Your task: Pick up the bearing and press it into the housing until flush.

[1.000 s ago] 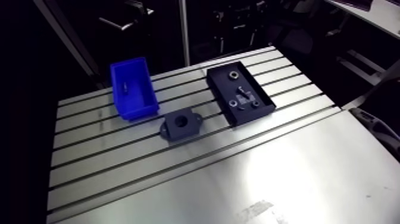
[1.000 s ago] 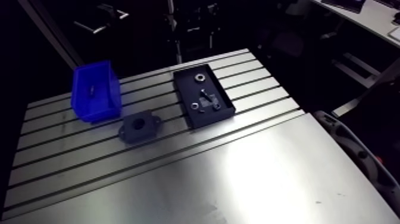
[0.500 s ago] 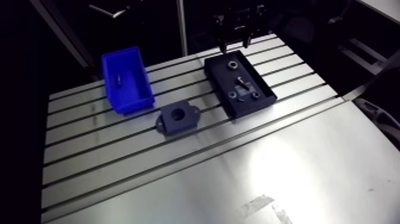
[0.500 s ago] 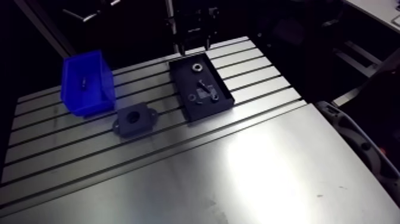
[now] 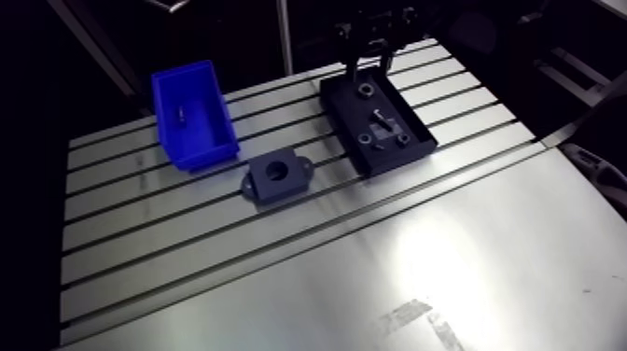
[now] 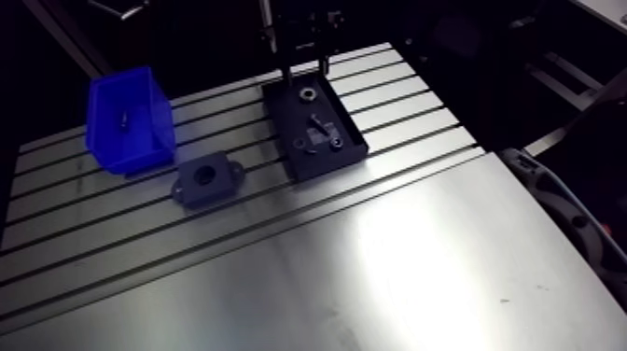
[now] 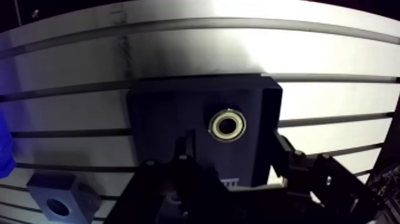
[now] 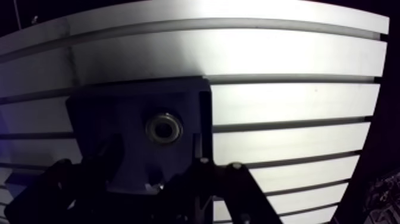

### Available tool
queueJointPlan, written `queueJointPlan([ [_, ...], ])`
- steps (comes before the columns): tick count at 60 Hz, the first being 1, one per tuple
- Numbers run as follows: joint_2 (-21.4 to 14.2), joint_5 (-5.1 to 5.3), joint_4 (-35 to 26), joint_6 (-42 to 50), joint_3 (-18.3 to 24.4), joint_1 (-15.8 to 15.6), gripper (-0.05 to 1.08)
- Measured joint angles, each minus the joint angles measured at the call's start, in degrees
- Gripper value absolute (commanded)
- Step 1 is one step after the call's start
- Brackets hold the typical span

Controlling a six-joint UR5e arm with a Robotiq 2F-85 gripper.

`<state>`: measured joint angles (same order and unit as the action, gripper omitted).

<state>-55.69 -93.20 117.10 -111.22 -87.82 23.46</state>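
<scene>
Table [image 5: 140,233]: blue bin [image 5: 194,117], housing [image 5: 276,177] beside tray [image 5: 350,114] w/ bearing [image 7: 227,125].

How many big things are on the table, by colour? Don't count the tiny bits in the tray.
Blue: 1, the bin.
Black: 2, the tray and the housing.
Total: 3.

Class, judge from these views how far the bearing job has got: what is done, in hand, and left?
Done: only the approach. The gripper hangs open above the black tray, with the bearing lying below between its fingers, ungrasped. In hand: lining up the grasp. Left: close on the bearing, lift it, carry it to the housing, whose bore is empty, and press it flush.
</scene>
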Motion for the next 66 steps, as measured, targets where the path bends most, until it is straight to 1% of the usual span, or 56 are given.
queueJointPlan([
  [7,0.4,-0.01,0.1,0.0,0.0,0.0,0.35],
  [9,0.5,-0.01,0.2,0.0,0.0,0.0,0.38],
  [18,0.9,-0.07,0.9,0.0,0.0,0.0,0.38],
  [25,1.1,-0.11,1.3,-0.1,-0.1,0.0,0.41],
  [66,2.0,-0.18,1.7,0.0,-0.4,-0.1,0.42],
])
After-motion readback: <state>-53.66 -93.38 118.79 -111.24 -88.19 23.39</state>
